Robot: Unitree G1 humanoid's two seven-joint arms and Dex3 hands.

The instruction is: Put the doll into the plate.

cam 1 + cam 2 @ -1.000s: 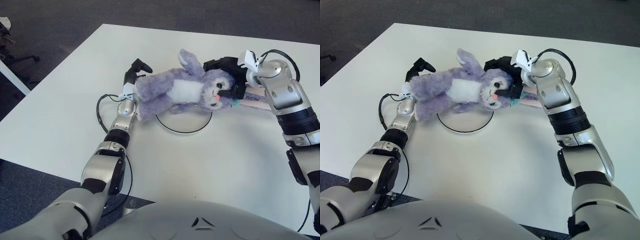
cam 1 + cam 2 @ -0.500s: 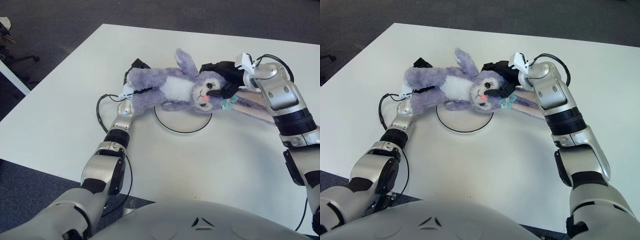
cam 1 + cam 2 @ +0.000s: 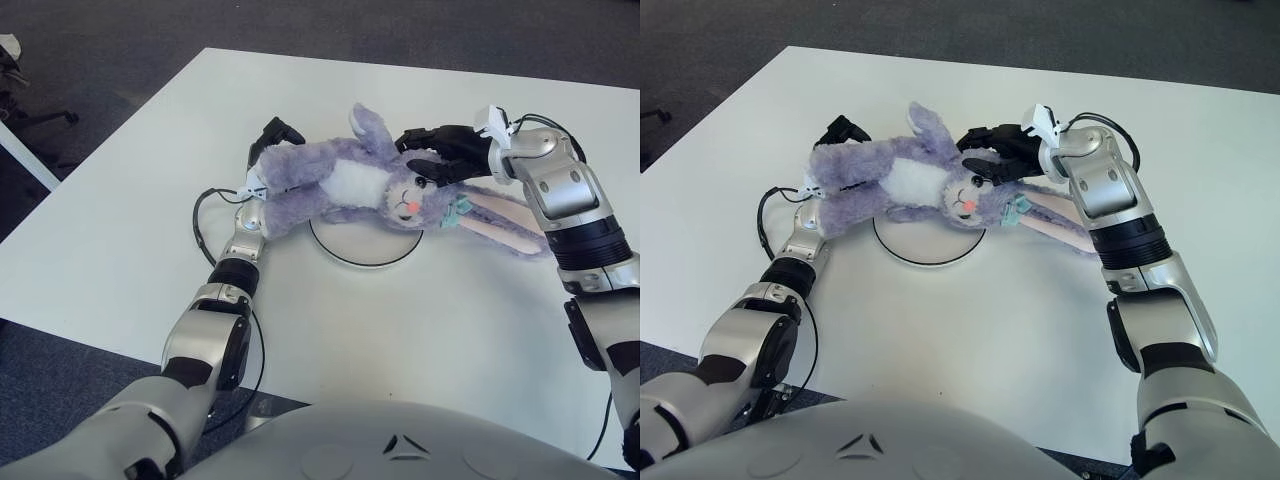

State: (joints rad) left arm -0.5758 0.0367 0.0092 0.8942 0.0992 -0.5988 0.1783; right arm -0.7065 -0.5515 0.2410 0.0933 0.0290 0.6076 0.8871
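Observation:
The doll (image 3: 340, 185) is a purple plush rabbit with a white belly. It lies on its back across the far rim of the white plate (image 3: 365, 248), head toward the right. Its long ears (image 3: 500, 225) trail onto the table to the right of the plate. My left hand (image 3: 268, 150) is at the doll's feet, left of the plate, with its fingers open around a leg. My right hand (image 3: 428, 150) hovers at the top of the doll's head with its fingers (image 3: 985, 165) spread, one lying on the head without gripping it.
The white table (image 3: 120, 230) extends around the plate, its near-left edge running along my left forearm. A black cable (image 3: 203, 215) loops beside my left wrist. Dark floor lies beyond the table's edges.
The doll has come down from above the plate onto its far rim. My right hand has let go of the head, and the ears have dropped onto the table.

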